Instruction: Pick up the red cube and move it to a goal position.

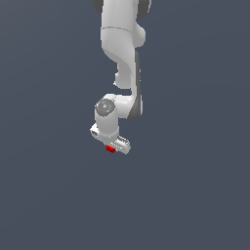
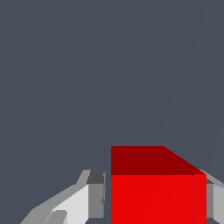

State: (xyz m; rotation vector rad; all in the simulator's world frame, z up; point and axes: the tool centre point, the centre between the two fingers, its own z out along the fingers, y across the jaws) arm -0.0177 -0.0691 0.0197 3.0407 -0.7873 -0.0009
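Observation:
The red cube (image 1: 111,149) is small and bright red, and it sits between the fingers at the lower end of my white gripper (image 1: 115,145). In the wrist view the red cube (image 2: 157,192) fills the space between the two grey-white fingers of my gripper (image 2: 155,199). One finger (image 2: 96,197) stands a thin sliver off the cube's side. The other finger (image 2: 214,197) lies against the opposite side. The jaws are closed to about the cube's width. No goal marker shows in either view.
The white arm (image 1: 122,49) comes down from the top of the exterior view. A plain dark grey-blue surface (image 1: 195,195) fills the rest of both views. No other objects show.

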